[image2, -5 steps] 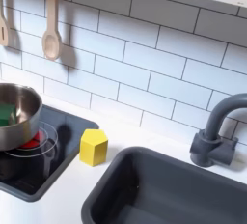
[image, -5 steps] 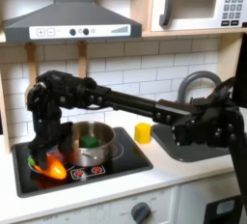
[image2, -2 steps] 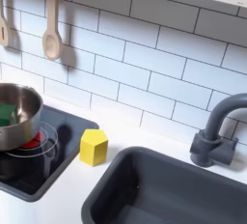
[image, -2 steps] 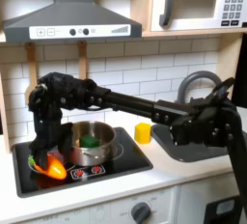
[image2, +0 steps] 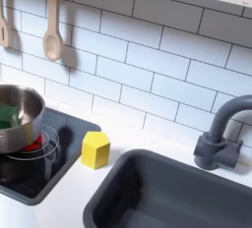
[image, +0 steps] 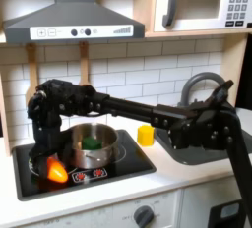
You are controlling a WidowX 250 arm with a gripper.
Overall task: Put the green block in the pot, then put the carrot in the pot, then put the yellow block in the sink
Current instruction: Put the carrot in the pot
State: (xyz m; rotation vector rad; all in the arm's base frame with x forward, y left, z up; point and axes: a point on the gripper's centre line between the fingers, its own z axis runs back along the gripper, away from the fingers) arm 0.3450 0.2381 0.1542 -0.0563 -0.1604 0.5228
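First exterior view: camera in front of the toy kitchen, above the worktop, angled down toward the tiled back wall; it takes in the range hood, microwave, stovetop and worktop. Second exterior view: camera much nearer, looking down at an angle over the sink toward the same wall. Shared by both exterior views: the pot, yellow block, faucet and hanging wooden utensils.

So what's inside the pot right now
The green block lies inside the pot in both exterior views. The pot's near wall hides the rest of its floor.
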